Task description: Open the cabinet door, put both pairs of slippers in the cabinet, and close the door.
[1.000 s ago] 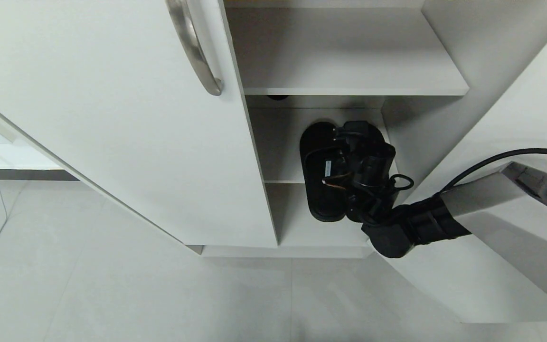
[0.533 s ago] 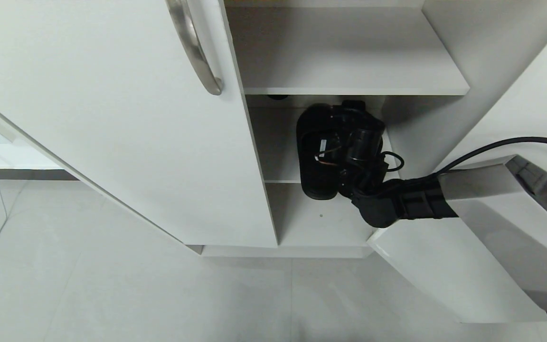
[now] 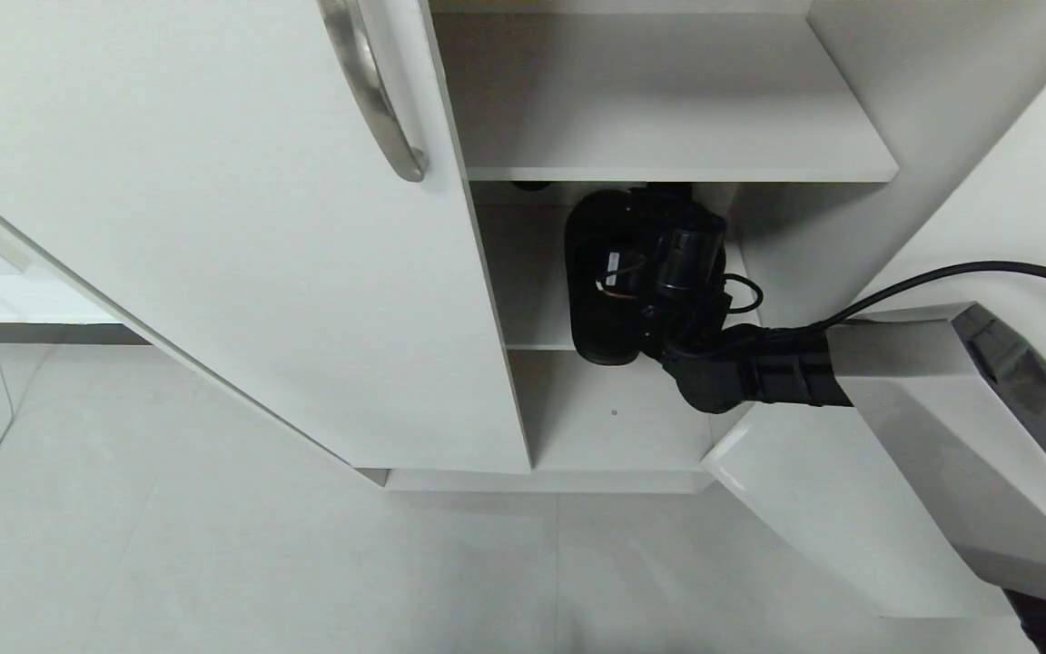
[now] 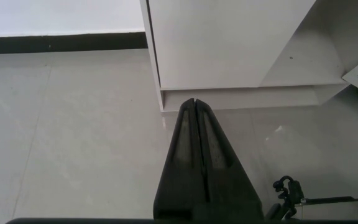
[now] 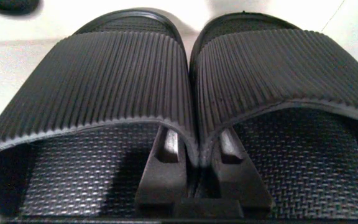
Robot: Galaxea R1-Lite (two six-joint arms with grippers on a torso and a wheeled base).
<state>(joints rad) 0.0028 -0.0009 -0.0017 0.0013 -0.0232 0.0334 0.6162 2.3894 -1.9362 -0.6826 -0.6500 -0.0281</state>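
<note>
A pair of black ribbed slippers (image 3: 597, 282) lies side by side at the front of the cabinet's middle shelf (image 3: 532, 272), heels toward me. My right gripper (image 5: 194, 163) is shut on the slippers' (image 5: 104, 81) two inner edges, one finger in each slipper, pinching them together. In the head view the wrist covers the right-hand slipper, under the upper shelf (image 3: 677, 173). My left gripper (image 4: 194, 106) is shut with nothing in it, hanging over the floor in front of the cabinet's base.
The left cabinet door (image 3: 214, 227) with its metal handle (image 3: 369, 91) stands open at the left; the right door (image 3: 1013, 209) is open beside my right arm. A dark object (image 3: 532, 186) sits at the back of the middle shelf. Bare floor (image 3: 260, 563) lies in front.
My right arm has pushed the slippers up and deeper into the cabinet, from over the bottom shelf onto the middle shelf.
</note>
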